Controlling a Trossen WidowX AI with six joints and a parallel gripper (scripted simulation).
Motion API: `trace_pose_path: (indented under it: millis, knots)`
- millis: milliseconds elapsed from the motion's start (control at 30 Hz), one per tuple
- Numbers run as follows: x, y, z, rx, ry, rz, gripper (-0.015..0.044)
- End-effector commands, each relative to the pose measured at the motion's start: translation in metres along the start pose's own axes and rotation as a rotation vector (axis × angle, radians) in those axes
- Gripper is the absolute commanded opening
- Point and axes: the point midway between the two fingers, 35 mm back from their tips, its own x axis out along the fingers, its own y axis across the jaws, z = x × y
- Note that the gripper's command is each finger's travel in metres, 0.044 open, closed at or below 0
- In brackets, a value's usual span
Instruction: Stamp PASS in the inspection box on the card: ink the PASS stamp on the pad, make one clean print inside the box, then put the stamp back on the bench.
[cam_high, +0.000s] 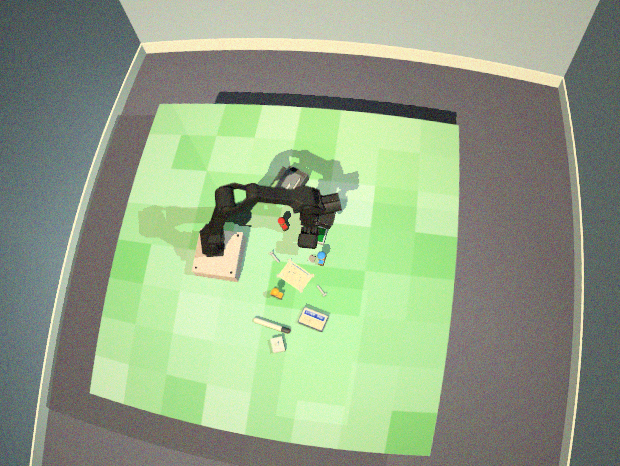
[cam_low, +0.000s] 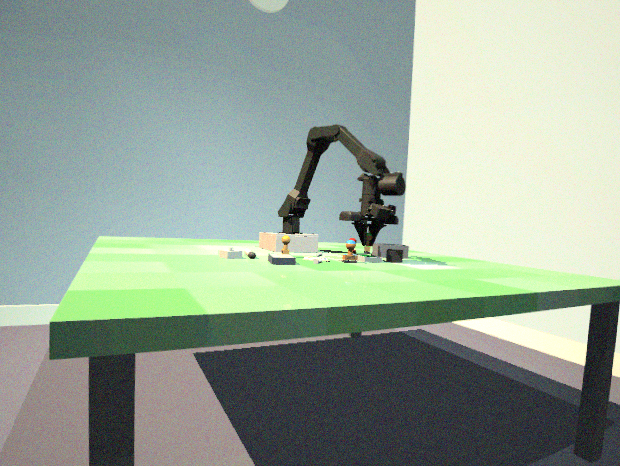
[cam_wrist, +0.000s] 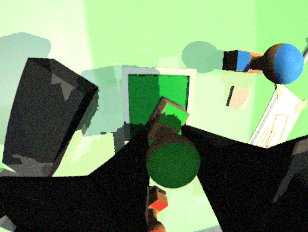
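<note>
My gripper (cam_low: 368, 243) (cam_wrist: 163, 133) points down, shut on the green-knobbed stamp (cam_low: 367, 249) (cam_wrist: 173, 165), which stands upright between the fingers. The stamp's foot overlaps the right part of the green ink pad (cam_high: 321, 236) (cam_wrist: 142, 95) in the wrist view. It is low at the pad; whether it touches is hidden. The pale card (cam_high: 295, 275) (cam_wrist: 270, 129) lies to the right of the pad in the wrist view, with thin outlines on it; its print area is too small to read. The stamp's face and lettering are hidden.
A blue-knobbed stamp (cam_high: 321, 257) (cam_low: 351, 244) (cam_wrist: 283, 63) stands between pad and card. A red-knobbed stamp (cam_high: 283, 223), an orange-knobbed stamp (cam_high: 276, 292), a dark box (cam_high: 293, 177) (cam_wrist: 45, 115), a blue-labelled box (cam_high: 313, 317), a marker (cam_high: 270, 324) and a white block (cam_high: 277, 344) stand around.
</note>
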Motion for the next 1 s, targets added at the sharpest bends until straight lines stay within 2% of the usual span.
trace_pose_path:
  millis: [0, 967]
  knots:
    - [0.0056, 0.0003, -0.0018, -0.004, 0.010, 0.001, 0.0000]
    - [0.0098, 0.0003, -0.0018, -0.001, 0.011, 0.004, 0.0000]
